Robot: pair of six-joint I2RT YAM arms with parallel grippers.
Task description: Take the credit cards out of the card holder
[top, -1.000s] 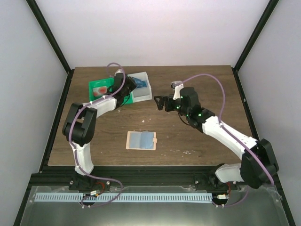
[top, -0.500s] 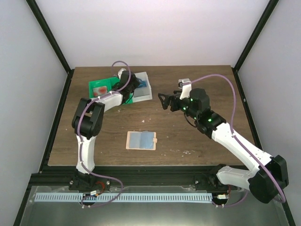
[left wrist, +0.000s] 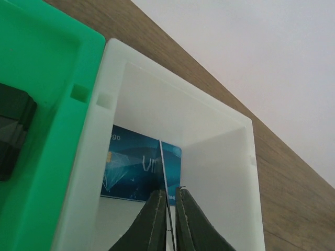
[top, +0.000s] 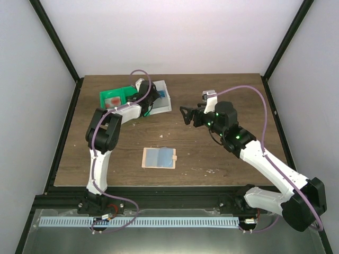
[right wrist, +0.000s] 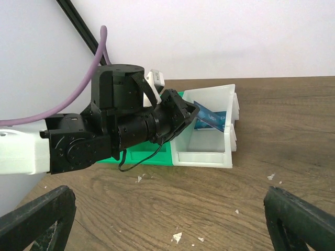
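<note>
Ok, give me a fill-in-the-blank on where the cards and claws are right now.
1. The left claw pinches a thin card edge-on at the ____ tray.
2. A second card already in that tray is coloured ____.
3. The right claw hangs over the table with its jaws ____.

Missing words: white; blue; open.

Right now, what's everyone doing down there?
Left end effector pinching a card over white tray. Right end effector open, empty. Card holder flat mid-table, unobstructed.
</note>
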